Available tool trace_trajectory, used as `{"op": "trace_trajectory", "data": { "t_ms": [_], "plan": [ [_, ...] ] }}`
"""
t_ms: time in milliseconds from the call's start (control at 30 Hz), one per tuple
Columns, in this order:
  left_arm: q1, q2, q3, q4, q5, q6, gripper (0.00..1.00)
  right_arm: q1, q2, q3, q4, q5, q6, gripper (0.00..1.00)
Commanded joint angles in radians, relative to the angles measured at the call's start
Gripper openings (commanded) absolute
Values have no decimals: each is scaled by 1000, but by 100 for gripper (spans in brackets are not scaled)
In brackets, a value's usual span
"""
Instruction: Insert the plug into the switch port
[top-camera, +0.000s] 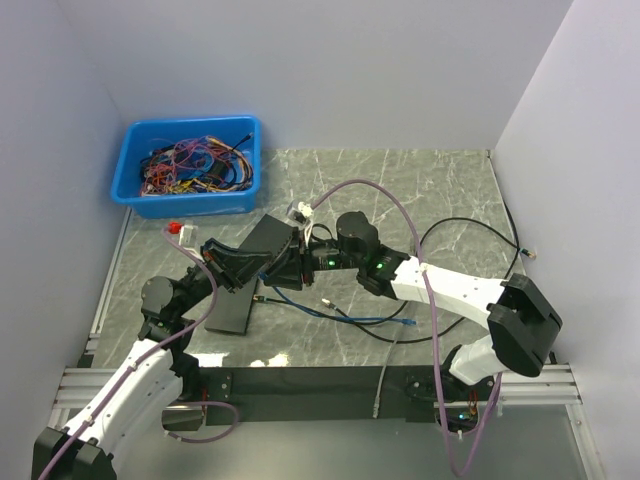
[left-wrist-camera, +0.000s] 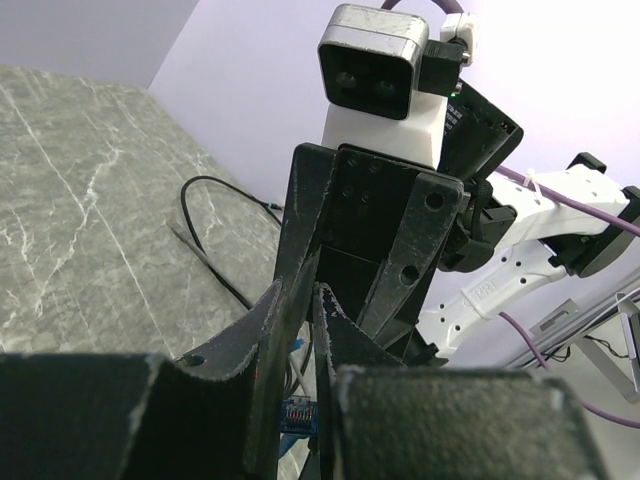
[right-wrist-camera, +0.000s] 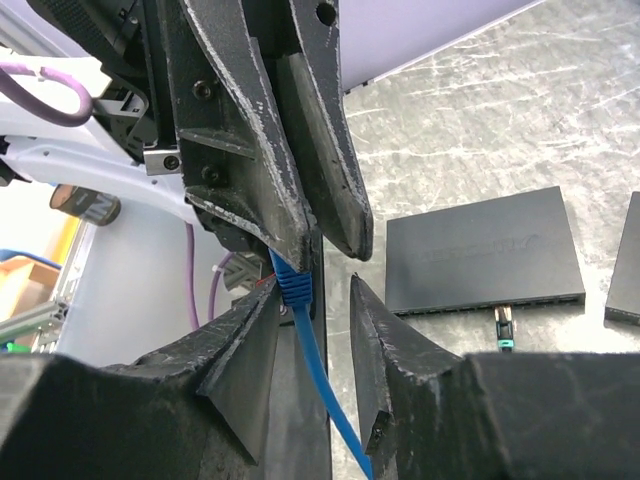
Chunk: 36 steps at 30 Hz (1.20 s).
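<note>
Blue is what I look for first: the blue plug (right-wrist-camera: 294, 284) is up in the air between the two arms, not in any port. On the right wrist camera I see the left gripper (right-wrist-camera: 315, 245) with its fingers pressed together on that plug, tips pointing down. The blue cable (right-wrist-camera: 318, 380) hangs from the plug.

The right gripper (right-wrist-camera: 312, 292) faces it from below. Its fingers are spread, one on each side of the hanging cable, with a visible gap on the right side. Whether the other pad (right-wrist-camera: 262, 330) touches the cable I cannot tell from this angle.

My left wrist camera shows the same plug end-on, low between the left arm's own fingers, with the right arm's wrist camera straight ahead.

From the overhead camera, both grippers meet over the middle of the marble-patterned table (top-camera: 440, 190), above two flat black boxes. The network switch (right-wrist-camera: 485, 262) lies flat on the table, its port row facing the right wrist camera and well apart from the held plug. A silver connector (right-wrist-camera: 503, 328) sits at that port row. A second black box (top-camera: 235, 300) lies farther back. The rest of the blue cable trails across the table toward the right arm. A blue bin (top-camera: 135, 165) of tangled wires stands in the far left corner.
</note>
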<state>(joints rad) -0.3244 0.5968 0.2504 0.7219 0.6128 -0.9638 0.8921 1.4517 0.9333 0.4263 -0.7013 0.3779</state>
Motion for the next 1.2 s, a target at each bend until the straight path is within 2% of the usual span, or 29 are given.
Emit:
{"op": "trace_trajectory", "data": {
  "t_ms": [0,267,367,533,667,700,733,767,800,867,900,1100,1167],
  "plan": [
    [-2,-12,18,71,21,-16,0,-7,-1,55,37,-1,0,40],
    [-2,-17,6,85,18,-23,1,-5,4,53,61,-24,18,30],
    [-2,-18,3,91,18,-27,0,-5,6,53,71,-33,23,22],
    [-2,-14,-2,103,12,-33,0,-5,-1,41,91,-43,32,0],
    [-2,-12,4,68,-7,-24,2,-7,-14,29,98,-38,30,0],
    [-2,-17,6,54,-13,-21,5,-5,-16,25,97,-37,26,0],
    [-2,-22,7,25,-21,-15,13,-5,-23,22,94,-35,24,0],
    [-2,-26,9,8,-40,-7,17,-7,-27,18,92,-30,21,0],
    [-2,-37,7,-2,-48,-6,29,-5,-31,12,86,-26,19,0],
    [-2,-51,7,-50,-80,5,42,-5,-45,6,77,-14,10,0],
    [-2,-60,9,-68,-94,10,54,-7,-50,4,63,-7,4,0],
    [-2,-75,35,-226,-179,57,81,-7,-76,-21,-23,49,-46,0],
    [-2,-75,55,-292,-223,77,84,-5,-85,-31,-50,94,-68,0]
  ]
}}
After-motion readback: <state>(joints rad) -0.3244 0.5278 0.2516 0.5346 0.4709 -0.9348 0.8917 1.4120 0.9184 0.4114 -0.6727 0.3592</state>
